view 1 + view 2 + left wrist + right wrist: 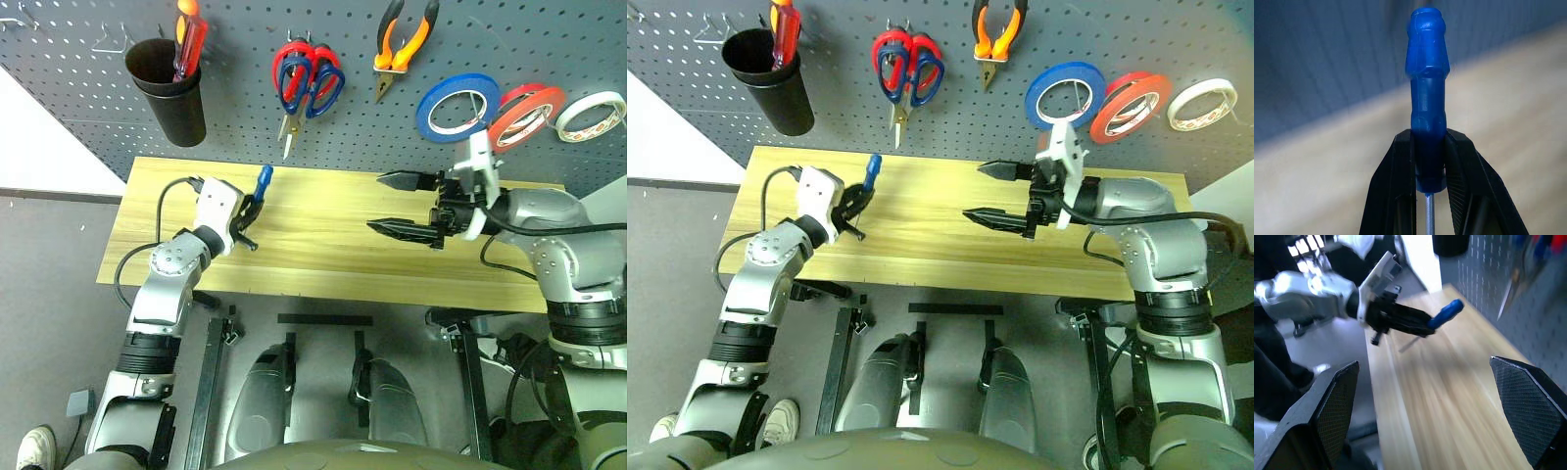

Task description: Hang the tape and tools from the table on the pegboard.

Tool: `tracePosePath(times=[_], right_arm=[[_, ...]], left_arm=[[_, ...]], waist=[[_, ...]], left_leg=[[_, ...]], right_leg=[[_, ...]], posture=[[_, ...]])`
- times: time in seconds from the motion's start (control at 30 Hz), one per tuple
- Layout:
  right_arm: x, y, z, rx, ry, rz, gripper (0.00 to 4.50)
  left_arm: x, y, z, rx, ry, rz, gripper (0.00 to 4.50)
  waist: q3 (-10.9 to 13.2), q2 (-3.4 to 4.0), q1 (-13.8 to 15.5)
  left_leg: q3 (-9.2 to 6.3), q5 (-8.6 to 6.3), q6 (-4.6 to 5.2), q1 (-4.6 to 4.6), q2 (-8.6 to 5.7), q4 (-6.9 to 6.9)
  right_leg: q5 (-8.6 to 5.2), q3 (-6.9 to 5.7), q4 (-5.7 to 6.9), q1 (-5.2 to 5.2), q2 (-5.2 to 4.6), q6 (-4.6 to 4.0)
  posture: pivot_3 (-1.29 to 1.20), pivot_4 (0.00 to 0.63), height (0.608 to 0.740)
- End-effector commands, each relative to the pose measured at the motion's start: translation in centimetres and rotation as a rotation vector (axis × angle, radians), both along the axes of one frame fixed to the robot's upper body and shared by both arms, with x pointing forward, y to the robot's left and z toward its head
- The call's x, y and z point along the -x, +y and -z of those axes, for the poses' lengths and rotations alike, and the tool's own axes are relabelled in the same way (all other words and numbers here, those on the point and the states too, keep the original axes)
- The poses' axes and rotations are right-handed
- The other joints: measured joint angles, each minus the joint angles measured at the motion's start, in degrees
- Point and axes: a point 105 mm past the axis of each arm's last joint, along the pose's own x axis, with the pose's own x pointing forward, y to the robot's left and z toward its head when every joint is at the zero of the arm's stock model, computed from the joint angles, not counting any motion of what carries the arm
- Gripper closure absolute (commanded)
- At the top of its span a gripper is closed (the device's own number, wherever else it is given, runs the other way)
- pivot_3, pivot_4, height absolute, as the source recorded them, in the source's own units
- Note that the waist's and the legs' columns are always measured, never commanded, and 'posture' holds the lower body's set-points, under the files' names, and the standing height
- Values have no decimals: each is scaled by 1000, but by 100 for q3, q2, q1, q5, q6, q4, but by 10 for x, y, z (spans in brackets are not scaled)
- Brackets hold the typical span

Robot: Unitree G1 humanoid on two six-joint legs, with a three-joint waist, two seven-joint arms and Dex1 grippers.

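The dark grey pegboard (323,117) spans the back of the scene, and below it lies the light wooden table (313,245) with its lengthwise grain. On the pegboard, near the robot's left, hangs a black cup (168,88) with a red-handled screwdriver (188,41) standing in it. Next along hang two pairs of scissors together, the red-handled scissors (292,61) and the dark blue-handled scissors (319,86) overlapping them, then the orange-and-black pliers (402,44) with the nose pointing down. Toward the robot's right hang three rolls side by side: the blue tape (457,106), the red tape (527,114) and the white tape (591,116).

The right gripper (397,204) hovers above the right part of the table, pointing toward the robot's left, its two black fingers spread wide with nothing between them.

The left gripper (250,217) is raised over the left end of the table (clear of the wood) and is clamped on the small blue-handled screwdriver (1426,98). The handle sticks out beyond the fingertips toward the pegboard, while the thin metal shaft runs back between the fingers (1393,191).
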Motion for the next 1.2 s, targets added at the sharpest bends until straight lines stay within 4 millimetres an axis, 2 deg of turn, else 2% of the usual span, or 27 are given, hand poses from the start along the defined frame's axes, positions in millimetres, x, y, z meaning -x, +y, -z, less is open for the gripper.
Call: tracePosePath(times=[0.03,0.23,0.37,0.67,0.8,1.03,1.13,1.2], right_arm=[[14,-2,-18,-24,-56,-17,0],[19,-1,-42,-85,-85,-44,0],[17,-1,-54,-89,-119,-48,0],[8,3,-92,-221,-207,-37,0],[7,5,-94,-219,-218,-34,0],[7,6,-94,-212,-226,-31,0],[7,5,-94,-209,-226,-28,0],[6,3,-93,-207,-223,-13,0]], left_arm=[[10,1,-50,72,-229,18,4044],[25,0,-104,180,-460,44,4044],[31,8,-126,249,-560,-9,4044],[25,24,-149,306,-630,-119,4044],[20,33,-161,375,-623,-179,4044],[6,32,-171,340,-605,-193,4044],[2,32,-172,340,-599,-202,4044],[-7,34,-165,325,-561,-216,4044]], waist=[[-89,0,9],[-332,-5,42],[-506,-9,55],[-751,-15,66],[-767,-27,99],[-842,-30,83],[-850,-31,81],[-854,-28,79]], left_leg=[[1,0,0,0,0,-2],[4,0,1,9,0,0],[3,0,1,10,1,-1],[0,0,1,20,12,0],[-4,0,1,18,15,0],[-4,0,1,18,17,-2],[-4,0,1,19,17,0],[-4,0,1,19,17,0]], right_leg=[[0,-2,-2,1,1,0],[0,-2,-8,13,4,0],[1,-2,-12,15,9,0],[9,-2,-46,39,29,-9],[9,-4,-49,41,34,-9],[10,-6,-53,42,39,-8],[10,-5,-53,43,39,-9],[10,-5,-53,43,39,-9]], posture=[[189,169,711],[184,120,711],[198,94,711],[204,80,711],[199,77,711],[193,76,711],[190,81,711],[188,84,711]])
